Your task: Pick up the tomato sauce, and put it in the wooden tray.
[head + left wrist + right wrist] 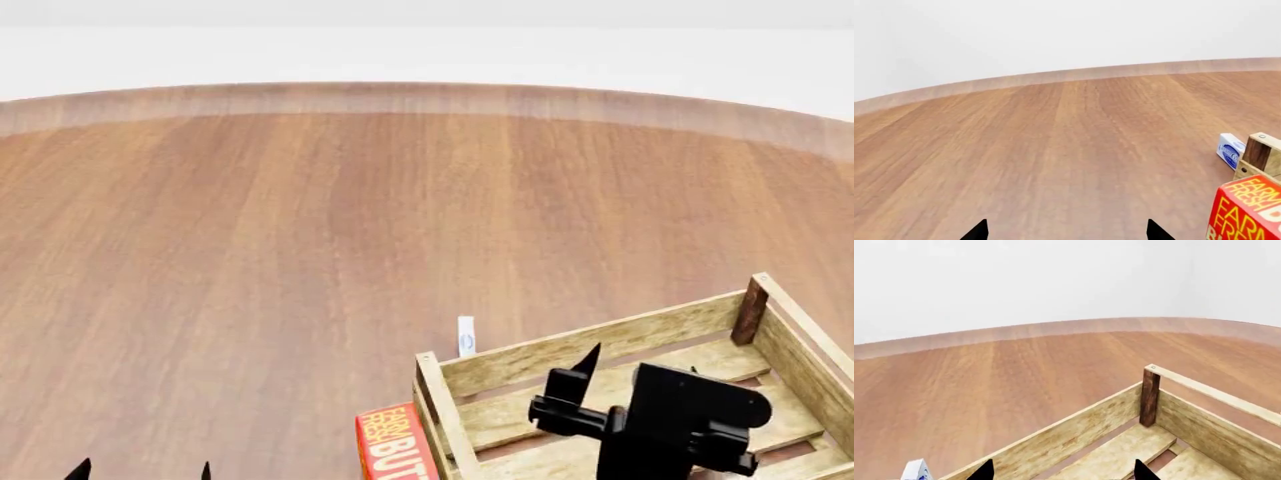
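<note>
The tomato sauce is out of view in all three views. The wooden tray [587, 345] of pale slats with dark corner posts sits at the lower right on the wooden table. It also shows in the right wrist view [1054, 440], and one corner shows in the left wrist view [1261, 155]. My right gripper [638, 365] hovers over the tray's inside, open and empty; its tips frame the tray floor in the right wrist view [1063, 472]. My left gripper [140, 470] is low at the near left, open and empty over bare table [1067, 232].
A red butter box [396, 445] stands against the tray's left side and shows in the left wrist view [1247, 210]. A small white-and-blue box [466, 336] stands just beyond the tray's far left corner [1229, 149] [915, 471]. The round table's edge curves at the back.
</note>
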You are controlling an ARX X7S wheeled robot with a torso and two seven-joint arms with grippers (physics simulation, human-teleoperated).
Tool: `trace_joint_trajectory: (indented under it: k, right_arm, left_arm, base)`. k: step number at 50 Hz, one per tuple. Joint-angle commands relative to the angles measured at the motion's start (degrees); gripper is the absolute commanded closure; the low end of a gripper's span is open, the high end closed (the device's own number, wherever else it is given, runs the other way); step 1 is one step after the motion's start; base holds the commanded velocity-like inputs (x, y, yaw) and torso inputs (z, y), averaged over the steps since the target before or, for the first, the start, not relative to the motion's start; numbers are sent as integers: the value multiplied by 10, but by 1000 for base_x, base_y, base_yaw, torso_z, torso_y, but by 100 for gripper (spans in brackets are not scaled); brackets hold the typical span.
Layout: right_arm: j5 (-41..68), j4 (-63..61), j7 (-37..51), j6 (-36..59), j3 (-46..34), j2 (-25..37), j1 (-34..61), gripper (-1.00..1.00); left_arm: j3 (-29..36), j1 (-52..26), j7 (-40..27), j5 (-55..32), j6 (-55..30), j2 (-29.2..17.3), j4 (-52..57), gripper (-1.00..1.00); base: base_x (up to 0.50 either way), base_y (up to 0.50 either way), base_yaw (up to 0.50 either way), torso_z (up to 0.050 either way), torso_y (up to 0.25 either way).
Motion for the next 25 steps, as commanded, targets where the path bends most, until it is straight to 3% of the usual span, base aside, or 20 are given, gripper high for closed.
trace_joint_trajectory:
  k: [1, 9, 16, 25]
  right_arm:
    - [-15, -225, -26, 75, -17, -21, -94, -100]
    - [-20, -403, -25, 169, -52, -23, -168, -100]
    - [-41, -630, -34, 264, -100, -17, -258, -100]
    - [-48, -766, -30, 303, -134, -8, -316, -100]
  left_arm:
    - [-6, 6, 12, -9, 16, 1, 4, -100]
    - [-4, 6, 12, -9, 20, 0, 0, -100]
    - [-3, 6, 9, -10, 17, -2, 5, -100]
    - [-1, 5, 8, -11, 17, -3, 5, -100]
  base:
    - [0, 0, 0, 0, 0]
    - [0, 0, 0, 0, 0]
    - [0, 0, 0, 0, 0]
    - [0, 0, 0, 0, 0]
